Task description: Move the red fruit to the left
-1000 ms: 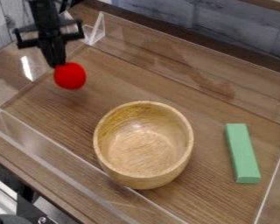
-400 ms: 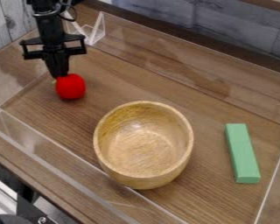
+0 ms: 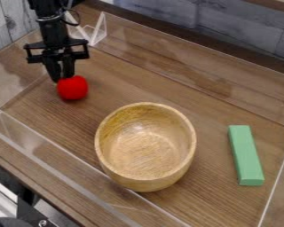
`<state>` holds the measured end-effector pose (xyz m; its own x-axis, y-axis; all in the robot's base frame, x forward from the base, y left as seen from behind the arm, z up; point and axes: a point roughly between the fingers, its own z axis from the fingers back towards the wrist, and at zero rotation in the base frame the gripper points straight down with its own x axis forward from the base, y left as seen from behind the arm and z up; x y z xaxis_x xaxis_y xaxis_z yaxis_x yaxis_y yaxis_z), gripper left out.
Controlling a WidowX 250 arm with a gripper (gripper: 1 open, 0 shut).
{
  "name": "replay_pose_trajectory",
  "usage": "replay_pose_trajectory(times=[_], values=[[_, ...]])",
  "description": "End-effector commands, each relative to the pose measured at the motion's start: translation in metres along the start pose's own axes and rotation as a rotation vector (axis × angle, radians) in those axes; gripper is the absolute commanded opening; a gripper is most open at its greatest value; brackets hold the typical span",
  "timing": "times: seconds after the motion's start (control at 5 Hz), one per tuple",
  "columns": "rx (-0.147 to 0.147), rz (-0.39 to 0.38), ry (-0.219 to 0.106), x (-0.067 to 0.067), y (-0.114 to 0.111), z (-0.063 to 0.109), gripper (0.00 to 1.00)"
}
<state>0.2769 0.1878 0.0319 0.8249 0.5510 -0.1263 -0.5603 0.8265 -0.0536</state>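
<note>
The red fruit (image 3: 72, 88) lay on the wooden table (image 3: 169, 53) in the upper left part of the camera view, a rounded, bright red form. The gripper (image 3: 57, 64), dark and pointed downward, stood directly behind the fruit, its lower end close to the fruit's top; whether the two touched could not be told. The spread of its fingers was too small and dark to read, so neither a wide nor a narrow pincer could be stated. A pale strap-like piece, perhaps a cable (image 3: 98, 29), appeared beside the arm. Nearer the camera and to the right of the fruit stood the round wooden bowl (image 3: 145, 147), its inside visible. Farther right, well apart from the bowl, lay the green rectangular block (image 3: 245, 155).
</note>
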Motion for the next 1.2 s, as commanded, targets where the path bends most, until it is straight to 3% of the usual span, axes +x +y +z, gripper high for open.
replay_pose_trajectory(times=[0.0, 0.2, 0.4, 0.6, 0.8, 1.0], values=[[-0.012, -0.025, -0.019, 0.005, 0.004, 0.012, 0.0], [-0.017, -0.03, -0.005, 0.006, 0.008, 0.01, 1.0], [-0.026, -0.055, 0.01, 0.007, 0.01, 0.02, 0.0], [-0.034, -0.077, 0.023, 0.008, 0.012, 0.029, 0.0], [-0.022, -0.117, 0.033, 0.007, 0.014, 0.027, 1.0], [-0.027, -0.075, 0.037, 0.003, 0.005, 0.032, 1.0]])
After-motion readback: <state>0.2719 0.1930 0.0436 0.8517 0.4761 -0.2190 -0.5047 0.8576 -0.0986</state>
